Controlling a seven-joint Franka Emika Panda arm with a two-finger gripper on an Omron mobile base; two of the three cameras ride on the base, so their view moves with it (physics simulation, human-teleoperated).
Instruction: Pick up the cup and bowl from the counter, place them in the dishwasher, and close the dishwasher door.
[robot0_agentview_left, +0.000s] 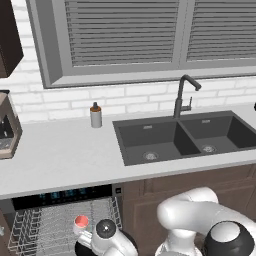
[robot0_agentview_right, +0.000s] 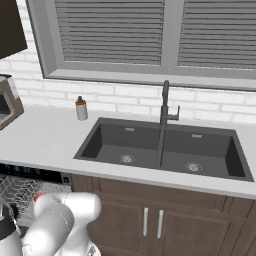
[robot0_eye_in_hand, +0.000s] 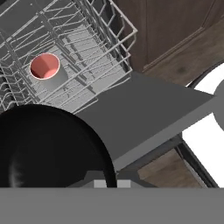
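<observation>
- Landmark for this entry: the white wire rack (robot0_eye_in_hand: 65, 65) of the dishwasher (robot0_agentview_left: 65, 195), which stands open below the counter (robot0_agentview_left: 60, 155).
- The cup (robot0_eye_in_hand: 47, 70) stands upright inside the rack, toward its left part in the hand view, red interior facing up. Cup step judged done.
- The bowl (robot0_eye_in_hand: 48, 148) is black and glossy, close under the hand camera, just outside the rack's near edge and above the lowered dishwasher door (robot0_eye_in_hand: 148, 118). It is not in the rack yet.
- The gripper (robot0_eye_in_hand: 111, 183) is clenched tight, and the bowl sits right against it; judged to be grasping the bowl's rim (the contact itself is hidden at the view's bottom edge).
- The counter, above the rack in the left base view, carries no cup or bowl; a soap bottle (robot0_agentview_left: 96, 115) stands near the sink (robot0_agentview_left: 185, 137).
- Left to do, as I judge: set the bowl into the rack, let go, swing the door shut.
</observation>
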